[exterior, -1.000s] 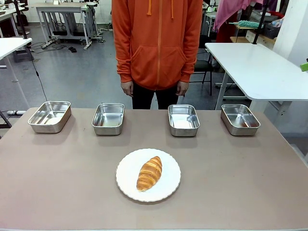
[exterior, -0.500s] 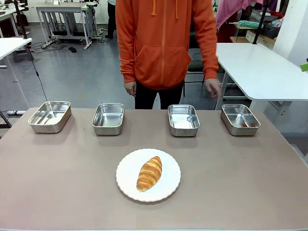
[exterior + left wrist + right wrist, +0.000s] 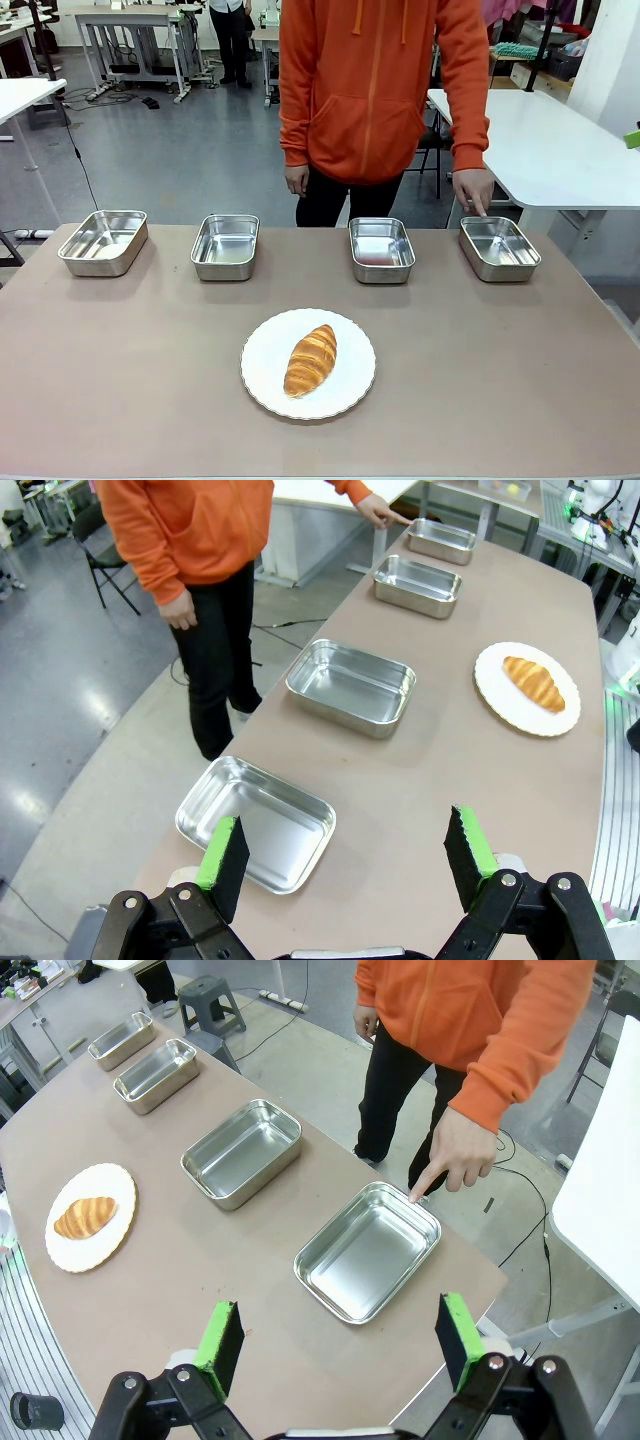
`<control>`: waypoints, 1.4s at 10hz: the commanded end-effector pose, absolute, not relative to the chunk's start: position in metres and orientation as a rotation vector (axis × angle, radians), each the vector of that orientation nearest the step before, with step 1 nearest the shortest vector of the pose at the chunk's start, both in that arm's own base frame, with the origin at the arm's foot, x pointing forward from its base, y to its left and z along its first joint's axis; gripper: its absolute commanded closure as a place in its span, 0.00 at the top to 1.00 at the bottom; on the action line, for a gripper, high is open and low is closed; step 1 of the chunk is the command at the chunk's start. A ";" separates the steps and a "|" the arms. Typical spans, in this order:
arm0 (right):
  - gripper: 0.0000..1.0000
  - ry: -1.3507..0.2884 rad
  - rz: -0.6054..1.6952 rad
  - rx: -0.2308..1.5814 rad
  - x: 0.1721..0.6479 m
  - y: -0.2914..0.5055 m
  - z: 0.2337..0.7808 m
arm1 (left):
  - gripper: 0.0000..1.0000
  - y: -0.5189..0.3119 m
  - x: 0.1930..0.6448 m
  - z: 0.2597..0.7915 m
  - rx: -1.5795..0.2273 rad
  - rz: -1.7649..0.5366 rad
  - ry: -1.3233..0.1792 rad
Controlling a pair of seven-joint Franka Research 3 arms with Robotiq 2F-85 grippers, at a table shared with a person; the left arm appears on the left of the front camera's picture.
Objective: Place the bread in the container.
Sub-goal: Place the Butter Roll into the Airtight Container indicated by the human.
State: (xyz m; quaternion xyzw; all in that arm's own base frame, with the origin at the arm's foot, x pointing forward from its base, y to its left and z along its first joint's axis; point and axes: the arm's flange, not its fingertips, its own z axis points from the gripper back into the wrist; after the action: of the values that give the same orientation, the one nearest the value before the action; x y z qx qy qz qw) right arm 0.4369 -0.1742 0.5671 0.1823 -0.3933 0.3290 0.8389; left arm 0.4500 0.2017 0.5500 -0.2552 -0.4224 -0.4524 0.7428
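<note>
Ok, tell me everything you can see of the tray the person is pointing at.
The container is a shallow rectangular tray of shiny steel-looking metal, with rounded corners and a rolled rim. Empty, it sits flat on the brown table, rightmost for the robot in the far row of four. The person's hand points a finger at its far rim; contact is unclear.

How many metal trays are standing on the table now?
4, in one row along the far side: the leftmost tray, the left-middle tray, the right-middle tray, and the rightmost tray, at which the person's hand points. None seems hidden.
</note>
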 end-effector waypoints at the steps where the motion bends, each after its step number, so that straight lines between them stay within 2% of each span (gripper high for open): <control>1: 1.00 -0.856 0.699 0.400 0.439 -0.174 0.568 | 1.00 0.201 0.450 0.552 -0.556 -0.993 -0.931; 9: 1.00 -0.832 0.696 0.386 0.437 -0.174 0.567 | 1.00 0.201 0.450 0.552 -0.556 -0.993 -0.931; 11: 1.00 -0.799 0.629 0.409 0.439 -0.135 0.588 | 1.00 0.201 0.450 0.552 -0.556 -0.993 -0.931; 14: 1.00 -0.651 0.488 0.328 0.447 -0.020 0.614 | 1.00 0.201 0.450 0.552 -0.556 -0.993 -0.931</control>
State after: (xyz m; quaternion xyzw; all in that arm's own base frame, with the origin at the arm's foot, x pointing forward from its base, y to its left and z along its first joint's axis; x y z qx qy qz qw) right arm 0.4505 -0.0521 0.6097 0.1812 -0.3447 0.2777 0.8782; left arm 0.4504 0.2016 0.5494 -0.2554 -0.4218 -0.4524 0.7431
